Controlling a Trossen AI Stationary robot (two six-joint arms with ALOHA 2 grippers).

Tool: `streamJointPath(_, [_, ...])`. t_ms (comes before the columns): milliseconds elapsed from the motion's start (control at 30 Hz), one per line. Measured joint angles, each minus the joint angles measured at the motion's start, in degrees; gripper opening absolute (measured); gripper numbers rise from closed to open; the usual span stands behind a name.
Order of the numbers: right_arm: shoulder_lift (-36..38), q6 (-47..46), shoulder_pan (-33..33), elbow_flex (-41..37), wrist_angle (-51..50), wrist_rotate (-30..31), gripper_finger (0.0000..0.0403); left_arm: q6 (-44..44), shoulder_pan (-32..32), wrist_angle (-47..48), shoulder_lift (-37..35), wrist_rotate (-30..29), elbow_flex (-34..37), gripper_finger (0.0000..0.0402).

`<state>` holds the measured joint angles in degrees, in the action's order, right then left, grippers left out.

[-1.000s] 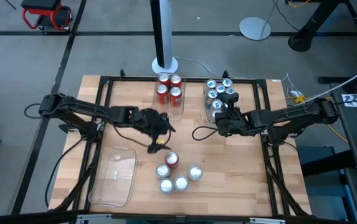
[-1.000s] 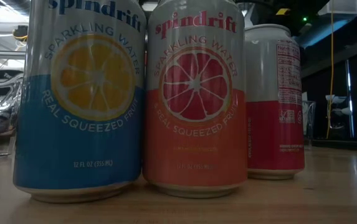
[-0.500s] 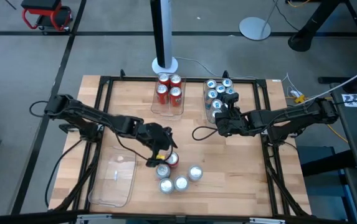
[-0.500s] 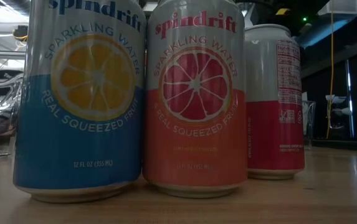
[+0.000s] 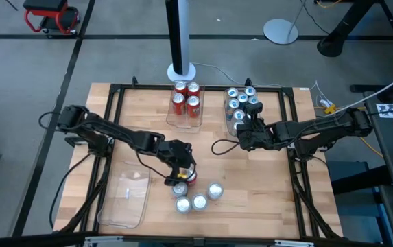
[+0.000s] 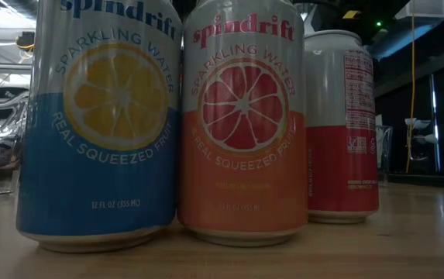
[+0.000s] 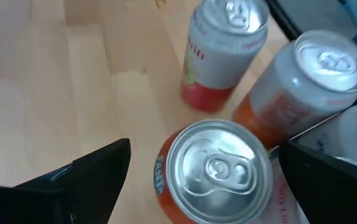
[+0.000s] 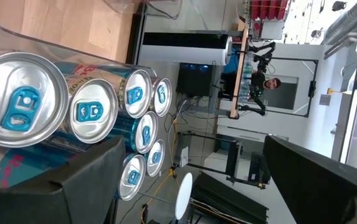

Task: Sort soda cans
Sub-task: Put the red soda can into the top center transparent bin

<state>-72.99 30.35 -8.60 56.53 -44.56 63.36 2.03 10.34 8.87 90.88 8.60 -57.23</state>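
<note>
High view: the left gripper has moved from mid-table down onto the loose soda cans near the front edge; the right gripper hangs beside the blue-can tray.

Low view: only three cans close up, no arms.

Left wrist view: fingers spread wide either side of one can, not gripping.

Right wrist view: jaws wide, empty, facing blue-tabbed cans.

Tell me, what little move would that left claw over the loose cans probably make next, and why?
Probably it lowers a little and closes. The left gripper is open, its fingers on either side of a can in the loose cluster near the table's front, not yet gripping it. The right gripper waits open by the tray of blue-tabbed cans.
</note>
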Motion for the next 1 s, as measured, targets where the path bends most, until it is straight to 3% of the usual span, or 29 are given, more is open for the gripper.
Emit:
streamJointPath(667, [0.0, 0.0, 0.0, 0.0, 0.0, 0.0, 0.038, 3.0, -2.9, 0.5, 2.0, -0.2, 0.0, 0.0395])
streamJointPath(1000, [0.0, 0.0, 0.0, 0.0, 0.0, 0.0, 0.038, 4.1, -4.6, -0.7, 3.1, -3.2, 0.0, 0.0395])
